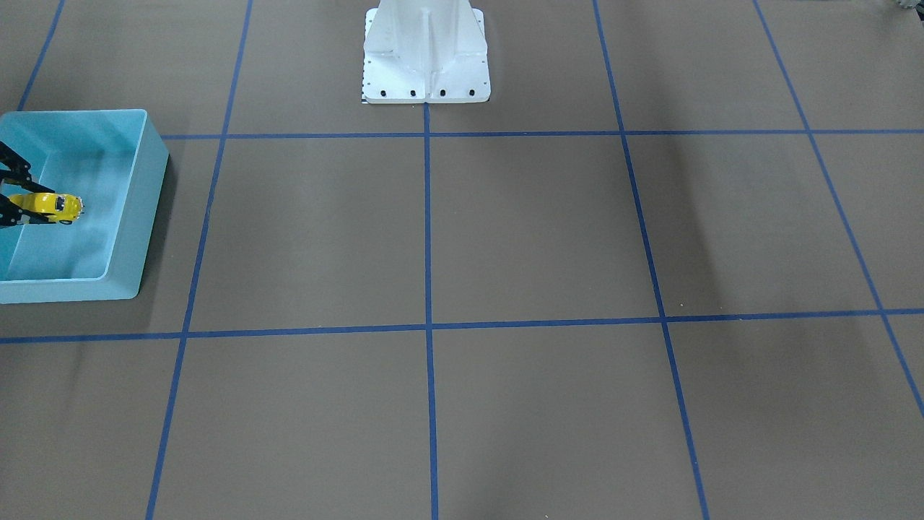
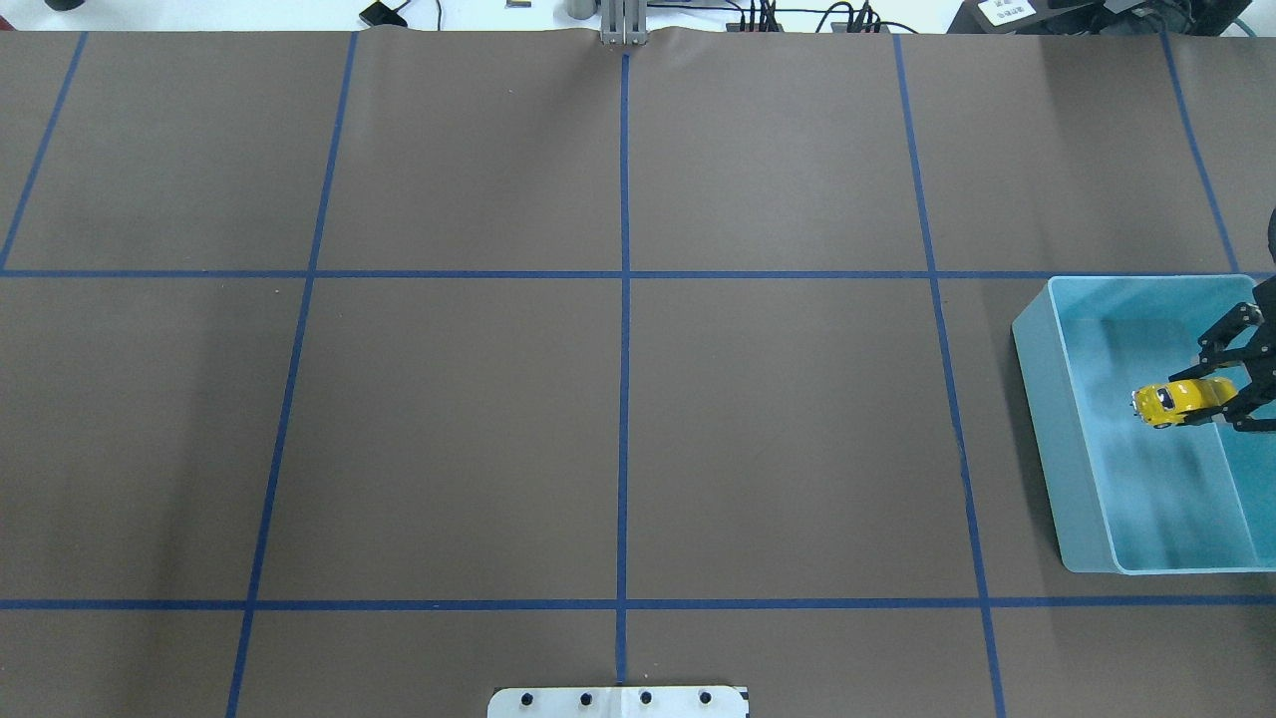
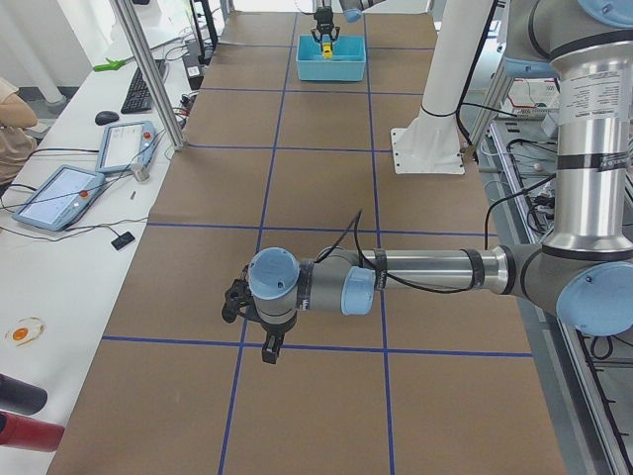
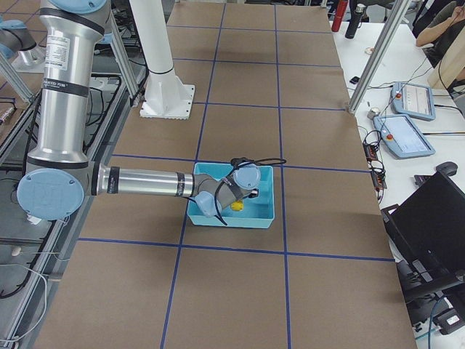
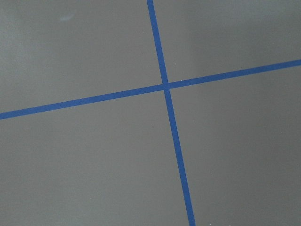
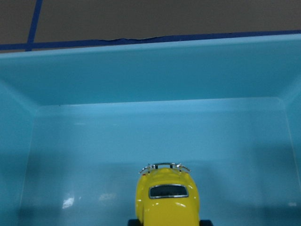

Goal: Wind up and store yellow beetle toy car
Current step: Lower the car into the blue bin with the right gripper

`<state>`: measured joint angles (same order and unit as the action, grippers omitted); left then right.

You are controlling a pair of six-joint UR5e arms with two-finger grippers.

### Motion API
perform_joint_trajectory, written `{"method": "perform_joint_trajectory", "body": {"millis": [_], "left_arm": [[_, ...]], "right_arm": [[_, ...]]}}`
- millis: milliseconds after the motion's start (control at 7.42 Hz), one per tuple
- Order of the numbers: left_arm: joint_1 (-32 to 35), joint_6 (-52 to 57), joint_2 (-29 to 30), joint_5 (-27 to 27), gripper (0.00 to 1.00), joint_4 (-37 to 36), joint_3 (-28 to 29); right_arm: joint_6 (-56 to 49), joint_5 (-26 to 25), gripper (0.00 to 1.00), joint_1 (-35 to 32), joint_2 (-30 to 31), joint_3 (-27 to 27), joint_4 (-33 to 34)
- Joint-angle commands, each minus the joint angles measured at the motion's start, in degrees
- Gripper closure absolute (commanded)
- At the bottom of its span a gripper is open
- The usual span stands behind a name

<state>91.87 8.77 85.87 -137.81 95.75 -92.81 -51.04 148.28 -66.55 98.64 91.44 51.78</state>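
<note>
The yellow beetle toy car (image 2: 1166, 404) is being clamped by the right gripper (image 2: 1206, 399) inside the light blue bin (image 2: 1057, 419); the left gripper is open.

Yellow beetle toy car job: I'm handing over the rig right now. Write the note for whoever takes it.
Right gripper: shut on the yellow beetle toy car, held in the light blue bin; whether the wheels touch its floor is unclear.
Left gripper: over bare table, far from the bin; open.
Done: car is at the bin. Winding cannot be confirmed.
Left: release, withdraw.
</note>
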Motion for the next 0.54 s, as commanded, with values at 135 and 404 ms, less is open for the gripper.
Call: {"method": "perform_joint_trajectory", "body": {"millis": [135, 404], "left_arm": [[-0.03, -0.07, 0.08, 0.0, 0.0, -0.04, 0.0], [-0.03, -0.07, 0.08, 0.0, 0.0, -0.04, 0.0]], "right_arm": [[0.07, -0.18, 1.0, 1.15, -0.11, -0.21, 0.08], [0.07, -0.09, 1.0, 1.42, -0.11, -0.48, 0.08]]}}
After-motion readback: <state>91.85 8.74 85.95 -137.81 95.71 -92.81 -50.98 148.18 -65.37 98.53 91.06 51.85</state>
